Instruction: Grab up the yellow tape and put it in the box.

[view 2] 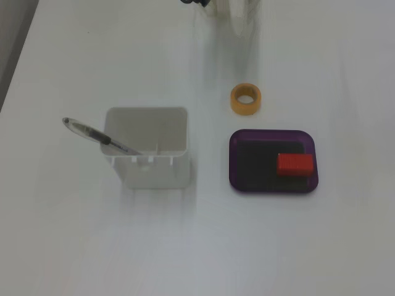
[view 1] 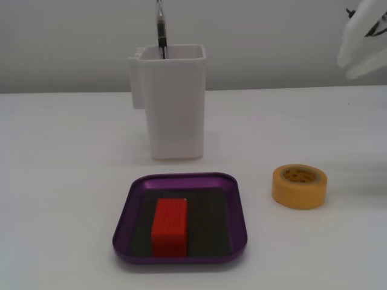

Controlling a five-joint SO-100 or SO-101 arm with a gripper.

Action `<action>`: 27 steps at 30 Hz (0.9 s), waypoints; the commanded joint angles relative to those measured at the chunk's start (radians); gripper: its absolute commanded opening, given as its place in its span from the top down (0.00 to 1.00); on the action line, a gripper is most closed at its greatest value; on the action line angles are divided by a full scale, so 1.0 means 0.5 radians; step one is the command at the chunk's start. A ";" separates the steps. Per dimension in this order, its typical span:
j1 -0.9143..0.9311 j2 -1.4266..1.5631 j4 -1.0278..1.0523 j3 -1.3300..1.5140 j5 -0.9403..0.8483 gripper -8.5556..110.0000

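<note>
From my station the end effector (view 1: 363, 42) was only a white blur raised at the desk's (view 1: 60, 181) far right edge, grip unreadable, while the yellow tape (view 1: 299, 186) lay flat just beside the box (view 1: 124, 232), which held a red block (view 1: 169, 226).
</note>
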 commanded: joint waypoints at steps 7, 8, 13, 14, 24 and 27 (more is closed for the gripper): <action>-0.267 -1.350 0.267 -0.930 0.071 0.93; -0.273 -1.396 0.267 -0.939 0.107 0.92; -0.279 -1.503 0.264 -0.862 0.141 0.83; -0.279 -1.503 0.255 -0.822 0.144 0.82; -0.258 -1.513 0.015 -0.577 0.120 0.81; -0.255 -1.513 -0.089 -0.494 0.117 0.80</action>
